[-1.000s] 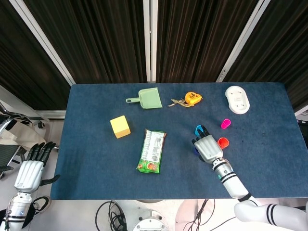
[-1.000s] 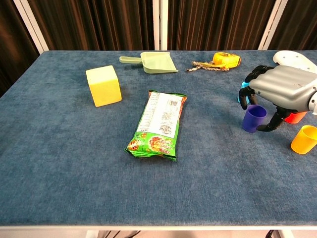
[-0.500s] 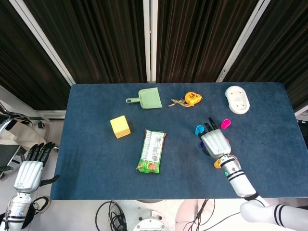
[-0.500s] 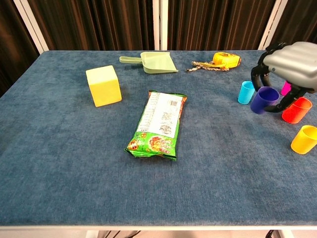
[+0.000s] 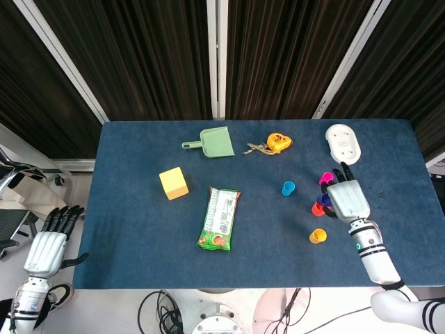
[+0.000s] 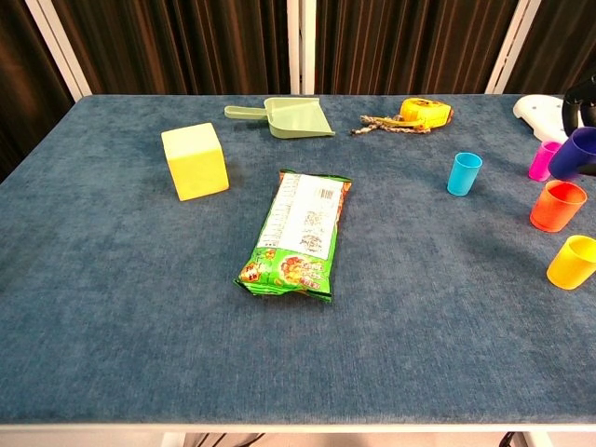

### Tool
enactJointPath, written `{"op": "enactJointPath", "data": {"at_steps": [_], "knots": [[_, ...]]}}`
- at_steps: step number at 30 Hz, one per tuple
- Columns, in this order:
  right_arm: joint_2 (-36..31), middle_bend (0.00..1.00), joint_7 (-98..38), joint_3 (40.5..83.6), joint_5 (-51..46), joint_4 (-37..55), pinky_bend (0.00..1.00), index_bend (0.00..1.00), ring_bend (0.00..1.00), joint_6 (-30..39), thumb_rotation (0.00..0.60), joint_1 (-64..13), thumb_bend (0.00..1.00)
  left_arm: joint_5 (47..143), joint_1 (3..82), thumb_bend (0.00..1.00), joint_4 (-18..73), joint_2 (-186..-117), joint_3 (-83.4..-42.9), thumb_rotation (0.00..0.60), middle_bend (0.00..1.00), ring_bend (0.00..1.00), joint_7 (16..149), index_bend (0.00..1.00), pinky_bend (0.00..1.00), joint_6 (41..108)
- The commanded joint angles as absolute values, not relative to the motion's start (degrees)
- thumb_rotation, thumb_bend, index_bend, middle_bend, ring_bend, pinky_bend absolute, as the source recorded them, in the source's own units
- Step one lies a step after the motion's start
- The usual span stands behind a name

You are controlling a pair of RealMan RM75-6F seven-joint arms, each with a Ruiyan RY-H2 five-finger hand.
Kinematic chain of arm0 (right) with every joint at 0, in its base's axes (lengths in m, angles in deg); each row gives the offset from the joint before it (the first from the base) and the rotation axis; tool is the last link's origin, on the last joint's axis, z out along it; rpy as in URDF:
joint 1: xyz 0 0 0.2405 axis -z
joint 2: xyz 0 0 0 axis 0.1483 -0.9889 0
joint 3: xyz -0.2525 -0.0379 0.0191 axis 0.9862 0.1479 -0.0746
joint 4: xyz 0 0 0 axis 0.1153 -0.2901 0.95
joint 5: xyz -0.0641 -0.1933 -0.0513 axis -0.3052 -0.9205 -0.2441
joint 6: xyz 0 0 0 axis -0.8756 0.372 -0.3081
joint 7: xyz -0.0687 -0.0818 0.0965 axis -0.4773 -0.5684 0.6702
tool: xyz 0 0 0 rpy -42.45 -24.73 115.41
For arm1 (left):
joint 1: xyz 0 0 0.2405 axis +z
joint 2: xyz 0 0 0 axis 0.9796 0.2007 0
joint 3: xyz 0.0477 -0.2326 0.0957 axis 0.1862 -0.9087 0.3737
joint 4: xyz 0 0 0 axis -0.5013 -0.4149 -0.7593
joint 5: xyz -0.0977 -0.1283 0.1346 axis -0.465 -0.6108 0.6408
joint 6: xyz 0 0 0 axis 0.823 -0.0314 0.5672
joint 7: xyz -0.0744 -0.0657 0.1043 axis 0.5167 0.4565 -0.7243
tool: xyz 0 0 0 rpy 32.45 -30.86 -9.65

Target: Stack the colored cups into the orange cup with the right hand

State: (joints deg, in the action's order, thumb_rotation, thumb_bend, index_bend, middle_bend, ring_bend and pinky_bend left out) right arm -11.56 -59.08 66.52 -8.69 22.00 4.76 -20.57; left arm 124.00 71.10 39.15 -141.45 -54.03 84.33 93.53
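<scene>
Purple cup (image 6: 576,154) in right robot hand (image 5: 345,200) (above empty orange cup (image 6: 557,205)).

In the head view the right hand (image 5: 345,200) covers part of the purple cup (image 5: 323,201) (much of the orange cup (image 5: 318,209) shows at its left edge). In the chest view that hand is almost wholly out of frame; the purple cup (image 6: 577,154) is cut by the right edge. The left hand (image 5: 47,244) hangs beside the table, its wrist cropped below.
</scene>
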Motion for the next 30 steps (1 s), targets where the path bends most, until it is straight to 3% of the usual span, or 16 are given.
{"op": "enactJointPath", "data": {"at_steps": [1,13,16,21,30], "knots": [[-11.2,0.55,-58.8,66.8,-8.3,21.2,0.00,0.57,0.16,4.1,0.600,-20.5,0.18,123.8,71.0,0.08,39.4,-141.4,-54.1,0.600,0.05,0.00,84.0,0.08,0.00,93.3],[-10.4,0.52,-59.3,67.1,-7.0,19.9,0.00,0.56,0.16,2.0,0.600,-20.8,0.15,123.4,70.7,0.08,39.7,-141.3,-54.2,0.600,0.05,0.00,83.6,0.08,0.00,92.6],[-10.2,0.46,-59.0,67.1,-7.2,19.6,0.00,0.48,0.15,1.8,0.600,-20.9,0.12,123.3,70.8,0.08,39.7,-141.3,-54.2,0.600,0.05,0.00,83.7,0.08,0.00,92.7],[-10.4,0.31,-58.3,67.1,-7.9,19.9,0.00,0.22,0.07,1.9,0.600,-20.9,0.09,123.2,70.8,0.08,39.5,-141.3,-54.1,0.600,0.05,0.00,84.0,0.08,0.00,92.7],[-15.6,0.30,-53.9,68.2,-16.6,28.2,0.00,0.19,0.05,9.1,0.600,-18.0,0.09,123.2,71.0,0.08,39.3,-141.3,-54.1,0.600,0.05,0.00,84.3,0.08,0.00,92.9]]}}
